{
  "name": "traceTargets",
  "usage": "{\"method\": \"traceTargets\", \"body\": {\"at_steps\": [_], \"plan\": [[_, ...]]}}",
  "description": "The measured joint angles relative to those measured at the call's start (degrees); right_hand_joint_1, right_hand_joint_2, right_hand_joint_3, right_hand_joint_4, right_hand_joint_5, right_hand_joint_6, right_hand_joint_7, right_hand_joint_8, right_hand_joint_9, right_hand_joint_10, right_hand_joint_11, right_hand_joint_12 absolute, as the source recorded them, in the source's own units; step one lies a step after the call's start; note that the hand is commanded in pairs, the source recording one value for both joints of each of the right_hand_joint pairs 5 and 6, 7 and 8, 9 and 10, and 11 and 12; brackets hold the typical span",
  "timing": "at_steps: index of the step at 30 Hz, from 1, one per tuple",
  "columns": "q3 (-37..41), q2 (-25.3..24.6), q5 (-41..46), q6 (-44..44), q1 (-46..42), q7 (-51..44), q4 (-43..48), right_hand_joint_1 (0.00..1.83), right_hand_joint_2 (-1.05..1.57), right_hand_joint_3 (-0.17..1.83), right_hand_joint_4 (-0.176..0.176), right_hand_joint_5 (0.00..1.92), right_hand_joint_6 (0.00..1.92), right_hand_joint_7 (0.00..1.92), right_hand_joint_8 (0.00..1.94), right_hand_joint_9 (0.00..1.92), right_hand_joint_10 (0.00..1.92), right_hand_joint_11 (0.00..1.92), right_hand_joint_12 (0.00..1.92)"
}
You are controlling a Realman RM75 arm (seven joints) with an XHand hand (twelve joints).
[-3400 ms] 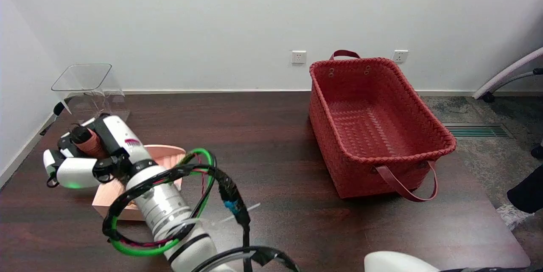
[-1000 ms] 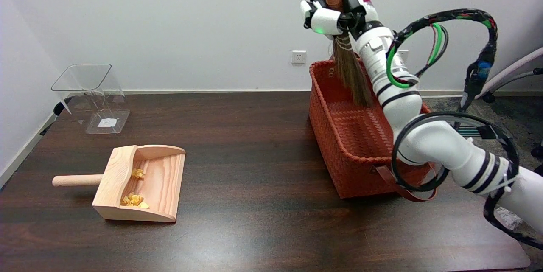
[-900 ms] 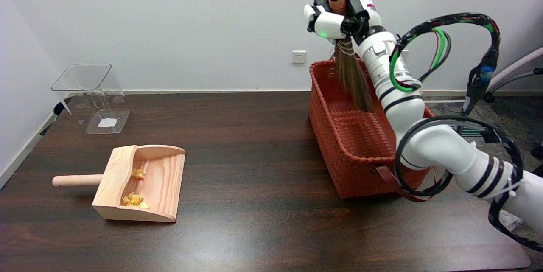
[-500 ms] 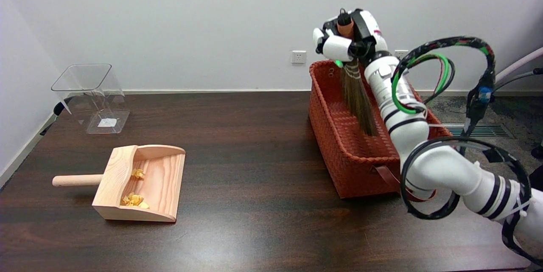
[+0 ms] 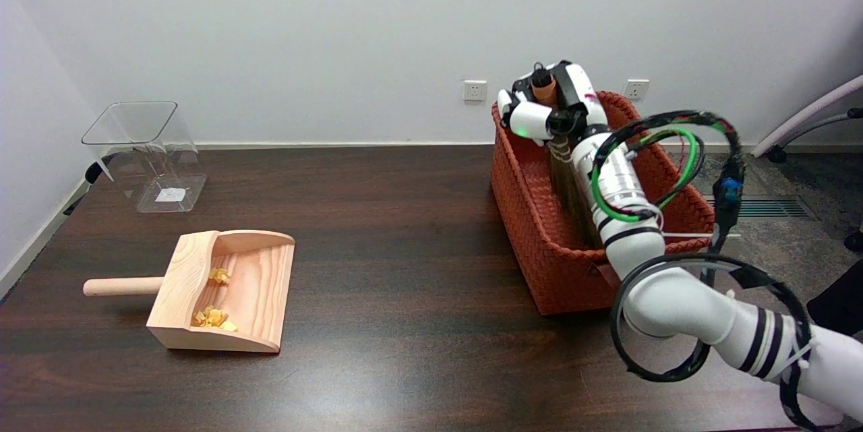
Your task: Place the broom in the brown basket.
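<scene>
Gripped by its reddish-brown handle in the closed black-and-white right hand (image 5: 547,110), small straw broom (image 5: 566,179) upright, bristles down inside the brown woven basket (image 5: 532,216).

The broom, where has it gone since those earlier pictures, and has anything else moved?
The right hand carried the broom from over the wooden dustpan across to the brown basket, then lowered it so its bristles are now down inside. The hand still grips the handle. The dustpan, the clear container and the basket have not moved.
</scene>
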Motion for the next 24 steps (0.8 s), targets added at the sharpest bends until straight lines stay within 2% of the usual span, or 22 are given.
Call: {"method": "traceTargets", "body": {"at_steps": [14,18,19,24], "plan": [[-2.13,-3.59,-3.07,0.98,-0.32,7.70,7.99,1.26,1.00,0.88,0.000,1.92,1.92,1.92,1.92,1.92,1.92,1.92,1.92],[-2.73,-4.39,-3.56,1.02,0.18,9.07,9.40,1.12,1.17,0.61,0.000,1.92,1.92,1.92,1.92,1.92,1.92,1.92,1.92],[-2.90,-4.54,-3.70,1.03,0.33,9.35,9.64,1.00,1.35,0.54,0.000,1.92,1.92,1.92,1.92,1.92,1.92,1.92,1.92],[-3.58,-5.21,-4.09,1.03,1.10,10.47,10.78,0.98,1.44,0.54,0.000,1.92,1.92,1.92,1.92,1.92,1.92,1.92,1.92]]}}
